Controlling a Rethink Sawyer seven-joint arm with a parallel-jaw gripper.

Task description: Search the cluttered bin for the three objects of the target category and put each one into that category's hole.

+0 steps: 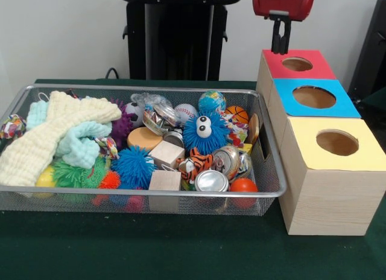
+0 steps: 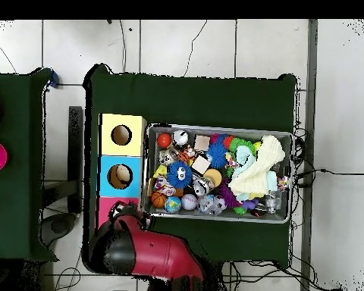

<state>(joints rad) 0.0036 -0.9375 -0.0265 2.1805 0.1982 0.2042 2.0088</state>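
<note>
gripper (image 1: 280,49) above the red-topped hole (image 1: 297,64), fingers look closed and empty | next: tiger toy (image 1: 194,163) mid-bin (image 1: 274,171), beside eyed blue ball (image 1: 205,133); descend vertically between neighbours

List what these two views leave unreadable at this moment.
- Tool: front view shows only dark tips above the red box; they look shut. Overhead, the arm covers it.
- Red box's hole: hidden overhead by the arm.
- Bin: only the tiger toy shows; other animals may be buried.

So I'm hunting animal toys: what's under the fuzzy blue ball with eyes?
Just below the blue ball, a tiger-striped toy shows beside a wooden cube. Anything directly beneath the ball is covered.
</note>
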